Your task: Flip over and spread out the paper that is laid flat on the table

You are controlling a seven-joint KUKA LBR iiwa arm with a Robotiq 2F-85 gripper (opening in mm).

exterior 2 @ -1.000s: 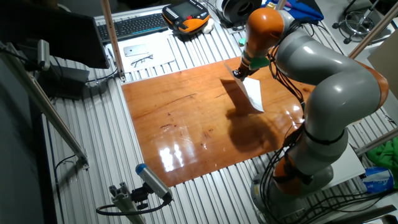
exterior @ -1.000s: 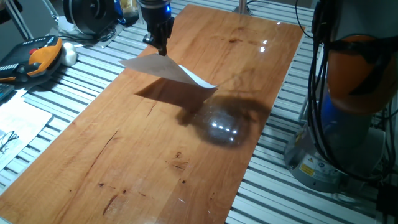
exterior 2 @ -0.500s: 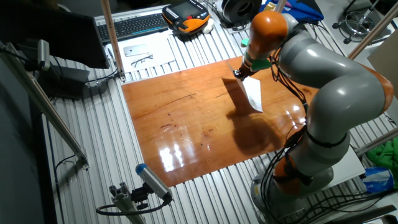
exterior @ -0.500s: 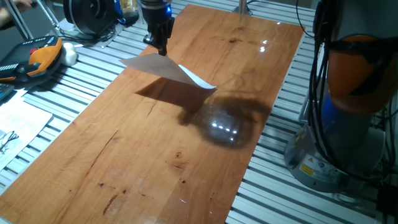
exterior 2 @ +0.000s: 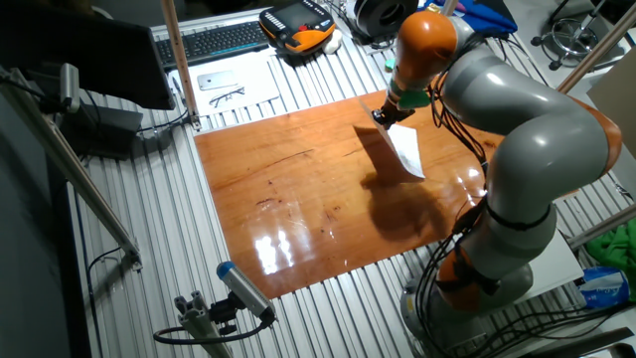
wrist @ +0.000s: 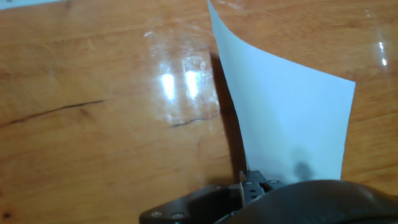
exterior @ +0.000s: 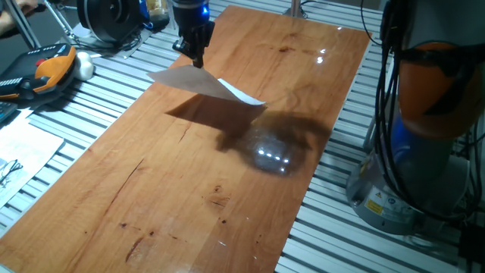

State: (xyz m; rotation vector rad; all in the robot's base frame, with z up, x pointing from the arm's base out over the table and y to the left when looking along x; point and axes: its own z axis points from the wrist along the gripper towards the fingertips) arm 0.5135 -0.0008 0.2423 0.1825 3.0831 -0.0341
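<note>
The paper (exterior: pixel 203 86) is a thin white sheet held up off the table (exterior: pixel 204 174), sloping down to a white corner at its right end. It also shows in the other fixed view (exterior 2: pixel 399 151) and in the hand view (wrist: pixel 286 118), where its blank face hangs below the fingers. My gripper (exterior: pixel 196 61) is shut on the paper's upper edge near the table's far left edge; it also shows in the other fixed view (exterior 2: pixel 383 117) and the hand view (wrist: pixel 252 183). The paper casts a dark shadow on the wood.
Grey ribbed slats (exterior: pixel 91 106) surround the table. An orange-and-black device (exterior: pixel 53 67) and printed white sheets (exterior: pixel 19 152) lie to the left. The robot base (exterior: pixel 428 129) with cables stands at the right. A keyboard (exterior 2: pixel 214 42) lies beyond the table.
Almost nothing has changed; the gripper and the held paper stay in nearly the same place, with only a slight shift of the arm.
</note>
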